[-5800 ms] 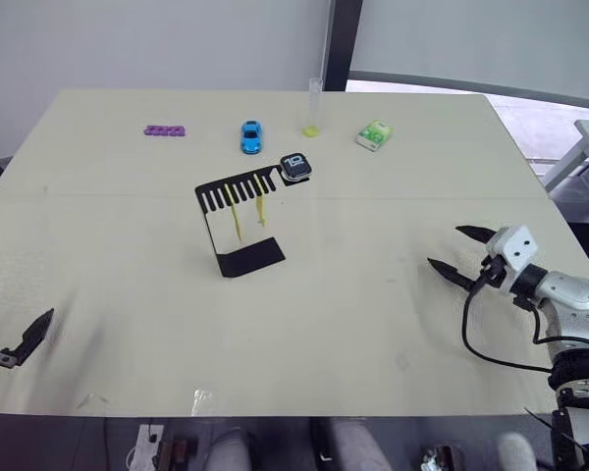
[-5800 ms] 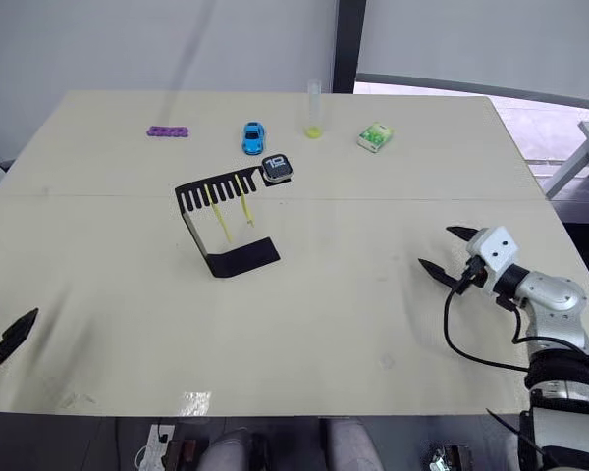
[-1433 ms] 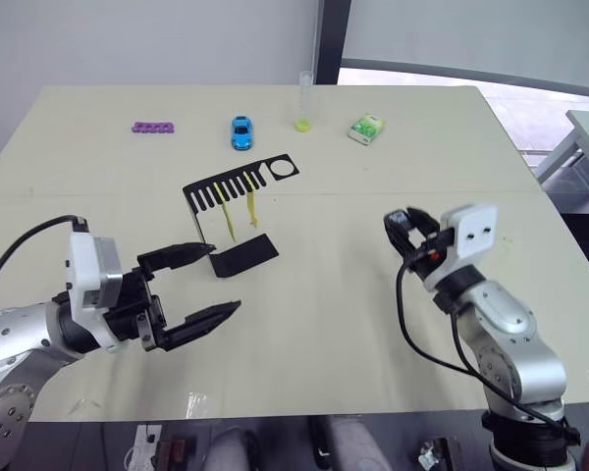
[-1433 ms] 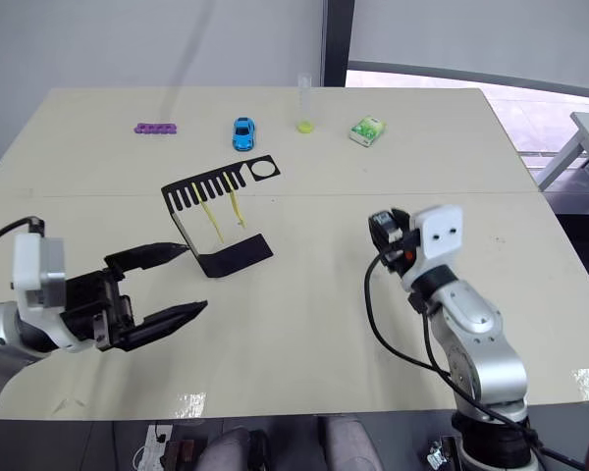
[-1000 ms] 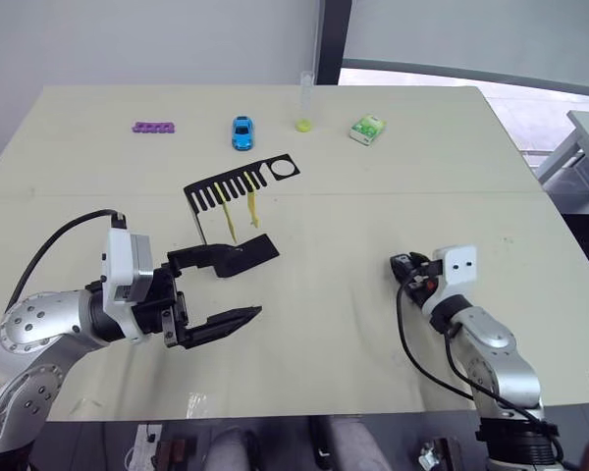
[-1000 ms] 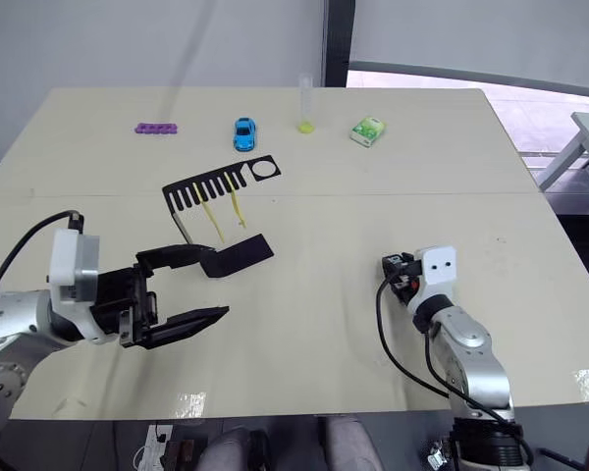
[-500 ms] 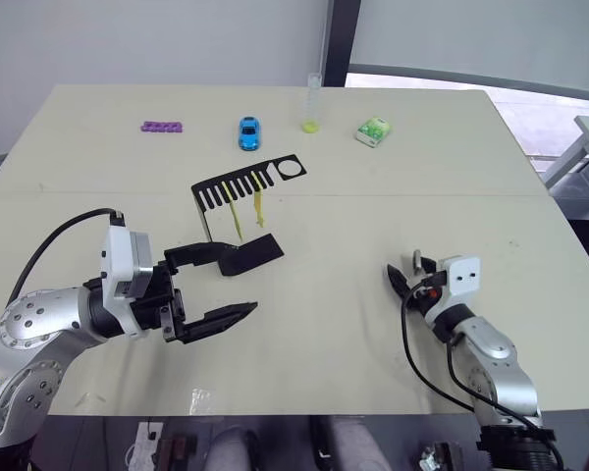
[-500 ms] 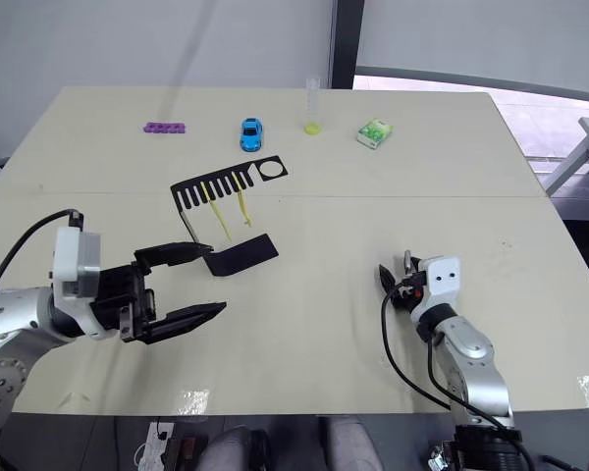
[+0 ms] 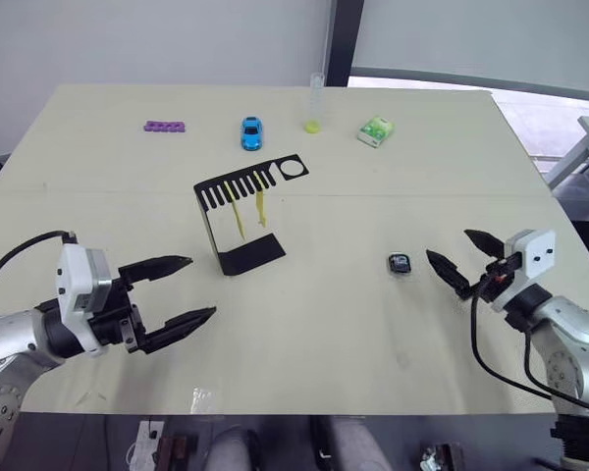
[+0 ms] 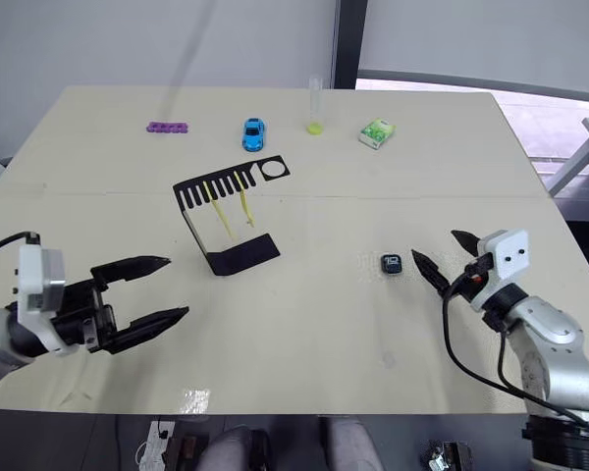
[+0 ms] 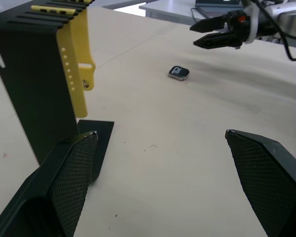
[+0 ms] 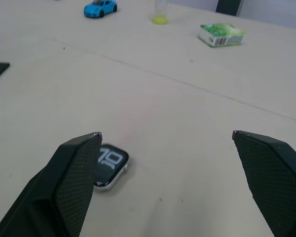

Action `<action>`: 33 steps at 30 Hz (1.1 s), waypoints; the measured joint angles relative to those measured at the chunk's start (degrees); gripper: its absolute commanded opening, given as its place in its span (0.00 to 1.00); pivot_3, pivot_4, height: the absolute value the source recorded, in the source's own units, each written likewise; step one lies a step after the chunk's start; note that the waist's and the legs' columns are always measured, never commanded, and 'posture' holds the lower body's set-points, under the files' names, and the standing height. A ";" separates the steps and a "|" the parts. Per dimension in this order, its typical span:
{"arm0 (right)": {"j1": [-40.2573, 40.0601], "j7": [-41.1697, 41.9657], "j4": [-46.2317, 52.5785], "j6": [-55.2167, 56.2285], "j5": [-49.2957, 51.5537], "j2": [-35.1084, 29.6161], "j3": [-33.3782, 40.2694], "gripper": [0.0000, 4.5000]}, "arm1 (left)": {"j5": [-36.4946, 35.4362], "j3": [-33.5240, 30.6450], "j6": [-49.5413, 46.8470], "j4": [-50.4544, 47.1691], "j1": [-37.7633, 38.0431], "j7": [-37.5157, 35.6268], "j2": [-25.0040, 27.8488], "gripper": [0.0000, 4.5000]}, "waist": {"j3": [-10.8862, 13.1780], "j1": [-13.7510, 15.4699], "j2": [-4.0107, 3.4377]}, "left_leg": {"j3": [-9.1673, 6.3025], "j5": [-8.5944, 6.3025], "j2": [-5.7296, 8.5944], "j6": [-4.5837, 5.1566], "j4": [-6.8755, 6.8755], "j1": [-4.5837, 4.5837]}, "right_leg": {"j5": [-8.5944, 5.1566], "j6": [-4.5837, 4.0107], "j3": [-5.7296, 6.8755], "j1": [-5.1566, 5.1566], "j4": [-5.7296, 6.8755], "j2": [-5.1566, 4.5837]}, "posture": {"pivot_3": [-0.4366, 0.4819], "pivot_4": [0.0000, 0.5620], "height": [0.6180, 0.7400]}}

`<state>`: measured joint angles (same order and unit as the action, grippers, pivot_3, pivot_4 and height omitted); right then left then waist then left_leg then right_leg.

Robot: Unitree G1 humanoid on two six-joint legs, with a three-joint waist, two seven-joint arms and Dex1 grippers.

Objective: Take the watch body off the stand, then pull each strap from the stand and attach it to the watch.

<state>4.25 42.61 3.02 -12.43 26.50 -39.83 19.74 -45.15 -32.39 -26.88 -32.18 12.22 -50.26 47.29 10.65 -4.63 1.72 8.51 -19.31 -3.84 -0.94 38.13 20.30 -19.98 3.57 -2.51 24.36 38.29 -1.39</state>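
Watch body (image 9: 401,263): lay flat on the table (image 9: 373,177), screen up, white digits showing; off the stand, well to its right, just ahead of my right gripper's fingertips and not touching them.

Stand (image 9: 240,211): upright on its base near the table's middle; round hole in the top plate vacant.

Straps (image 9: 247,209): two, yellow, hung side by side from the comb slots of the stand. In the left wrist view one strap (image 11: 78,59) hung against the stand's upright wall.

My right gripper (image 9: 467,260): fingers spread apart, held nothing, pointed toward the watch body.

My left gripper (image 9: 182,290): fingers spread apart, held nothing, hovered over the table's near left part, aimed at the stand, apart from it.

Along the far edge, left to right: purple piece (image 9: 164,127), blue toy car (image 9: 250,133), clear tube with yellow tip (image 9: 314,103), green packet (image 9: 375,131). All stood well apart from the stand.
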 measured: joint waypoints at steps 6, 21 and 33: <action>-2.18 14.35 -19.17 18.24 -2.74 -7.84 5.35 1.00 | 6.13 -9.38 5.86 7.94 8.47 -1.43 -3.05 1.00 | 0.00 -0.08 0.00 | 0.01 -0.02 0.01 0.05 -0.01 -0.18 | 0.00 0.01 0.02 -0.26 -0.19 0.05 | 0.48 0.27 1.00; 6.33 18.53 -53.87 38.36 -7.99 -14.34 7.44 1.00 | 15.32 -16.62 18.12 11.36 15.25 3.87 -11.49 1.00 | 0.00 -0.23 0.07 | 0.02 -0.27 -0.08 0.13 -0.19 -1.35 | 0.02 0.07 0.02 -1.62 -0.70 0.02 | 0.48 0.27 1.00; 10.33 23.72 -20.80 27.37 1.71 1.43 -3.19 1.00 | 19.43 6.14 10.17 -11.88 7.18 22.98 -21.87 1.00 | -0.03 0.05 -0.28 | -0.08 -0.29 -0.11 0.13 -0.09 -1.33 | 0.09 0.19 0.04 -1.70 -0.67 0.08 | 0.48 0.27 1.00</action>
<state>14.58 66.33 -17.78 14.94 28.21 -38.40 16.55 -25.72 -26.25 -16.70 -44.06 19.40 -27.28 25.43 10.62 -4.59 1.44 8.43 -19.60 -3.95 -0.82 38.04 18.96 -19.89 3.77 -2.47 22.66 37.62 -1.31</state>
